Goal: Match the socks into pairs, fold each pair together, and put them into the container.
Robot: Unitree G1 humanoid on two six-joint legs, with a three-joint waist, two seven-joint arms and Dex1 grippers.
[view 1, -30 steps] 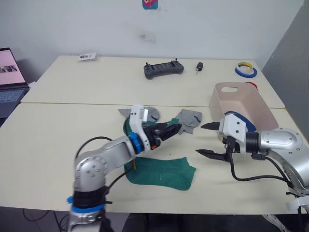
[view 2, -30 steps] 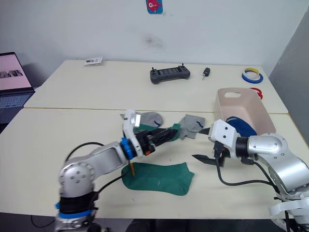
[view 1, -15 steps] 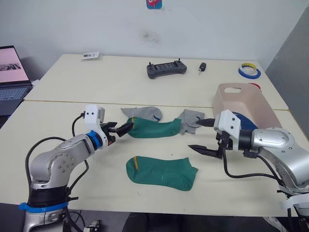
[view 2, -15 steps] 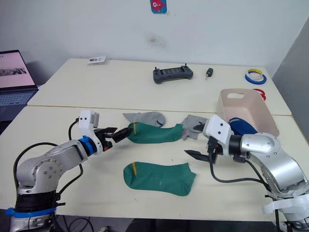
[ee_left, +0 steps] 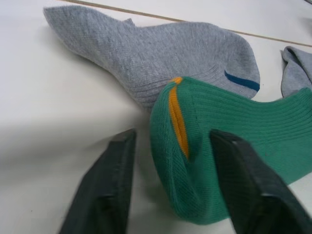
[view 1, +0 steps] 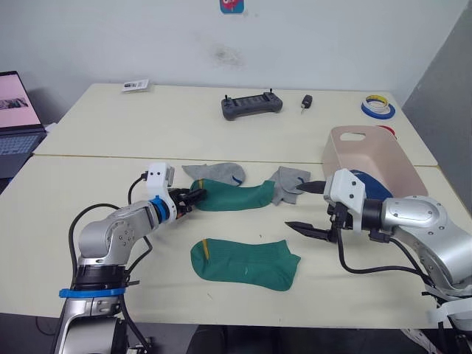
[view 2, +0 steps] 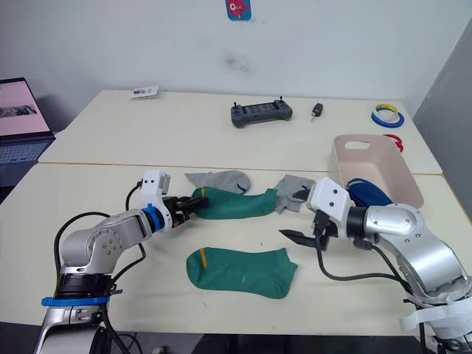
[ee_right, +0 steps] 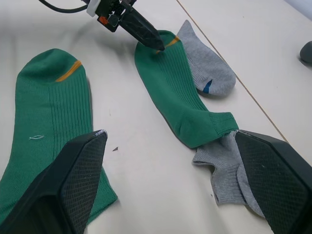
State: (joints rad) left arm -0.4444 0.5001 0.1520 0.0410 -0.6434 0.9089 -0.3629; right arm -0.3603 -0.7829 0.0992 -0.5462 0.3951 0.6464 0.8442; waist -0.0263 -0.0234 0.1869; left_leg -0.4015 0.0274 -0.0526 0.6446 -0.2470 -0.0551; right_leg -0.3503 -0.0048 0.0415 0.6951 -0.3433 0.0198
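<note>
Since a second ago, one green sock (view 1: 236,196) has stayed flat across the frame's centre, lying over a grey sock (view 1: 219,172) and against another grey sock (view 1: 290,181), while the left gripper (view 1: 193,199) stands open astride its cuff and the right gripper (view 1: 308,208) hangs open and empty. Its mate, the second green sock (view 1: 247,263), lies unfolded below. Judging by this, only the blue socks (view 2: 369,195) sit in the container (view 2: 391,166) at right; green and grey remain.

Ribbed knit green sock (ee_left: 234,141) is lying soft and matt between the left tool's (ee_left: 176,187) matt black plastic fingers (ee_left: 105,187); smooth counter (ee_left: 48,126) beneath.
</note>
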